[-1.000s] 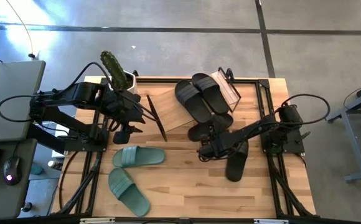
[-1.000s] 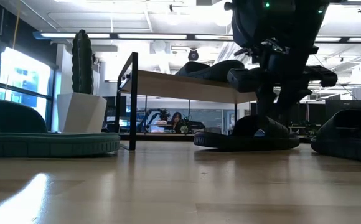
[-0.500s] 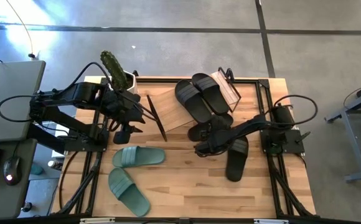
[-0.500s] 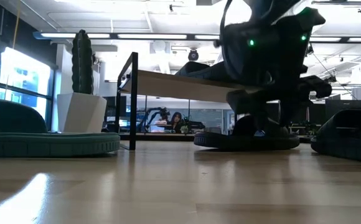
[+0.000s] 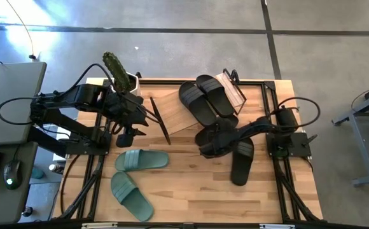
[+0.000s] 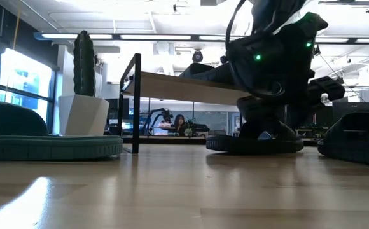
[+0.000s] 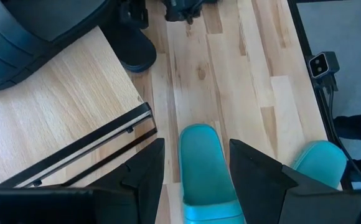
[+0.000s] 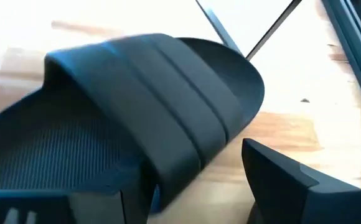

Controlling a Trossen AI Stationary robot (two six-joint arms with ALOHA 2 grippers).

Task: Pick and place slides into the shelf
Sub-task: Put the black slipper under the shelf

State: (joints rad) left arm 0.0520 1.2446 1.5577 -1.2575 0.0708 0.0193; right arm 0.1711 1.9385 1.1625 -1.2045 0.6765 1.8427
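The right gripper (image 5: 208,141), fingers spread, straddles a black slide (image 8: 137,137) lying on the table beside the shelf (image 5: 178,111) — apparently poised to grasp it — while the open left gripper (image 5: 126,135) waits near the table's left edge.

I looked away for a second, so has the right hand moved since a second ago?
Yes. The right hand has pulled back toward the shelf, away from the green slides, over a black slide.
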